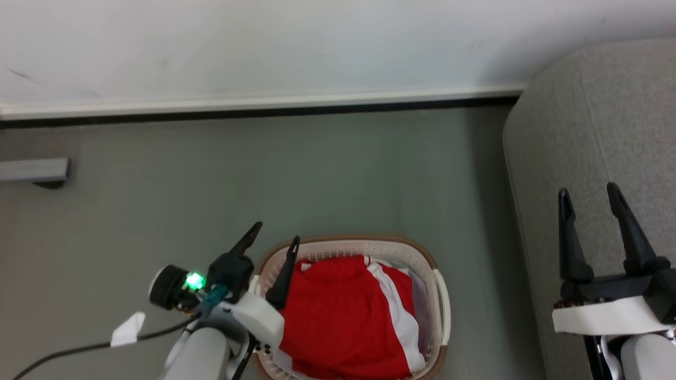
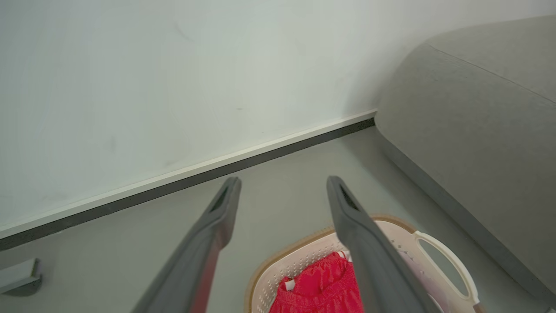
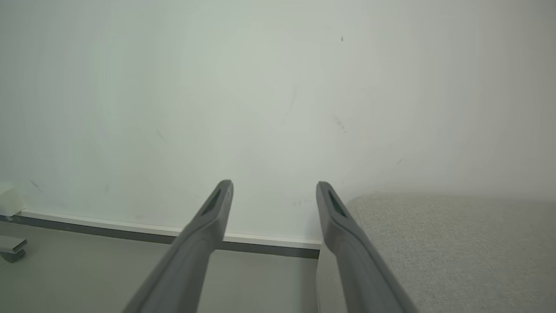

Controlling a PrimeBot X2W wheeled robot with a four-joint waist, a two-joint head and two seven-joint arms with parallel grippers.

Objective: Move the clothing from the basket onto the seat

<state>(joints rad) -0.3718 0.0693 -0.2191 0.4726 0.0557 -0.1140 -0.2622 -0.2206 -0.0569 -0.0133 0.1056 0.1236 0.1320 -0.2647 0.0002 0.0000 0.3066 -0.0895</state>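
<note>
Grey floor (image 1: 338, 174) runs up to a white wall (image 1: 264, 47) with a pale skirting board (image 1: 264, 103) along its foot. A small grey block (image 1: 34, 170) juts in at the far left, well apart from everything else. The basket (image 1: 343, 244) stands on the floor close to the robot, with a strip of floor between it and the seat (image 1: 607, 132) on the right. Its long axis runs from left to right, alongside the wall, and one white side handle faces the seat. The clothing (image 1: 338, 322) lies inside the basket, red on top, with a white stripe running lengthwise and slanting to the near right.

The left pincer (image 1: 277, 232) hangs over the basket's left rim, fingers spread wide and holding nothing. A dark cable (image 1: 79, 351) with a white tag (image 1: 128, 327) trails from its arm. The right pincer (image 1: 588, 190) hovers over the seat, also wide and holding nothing.
</note>
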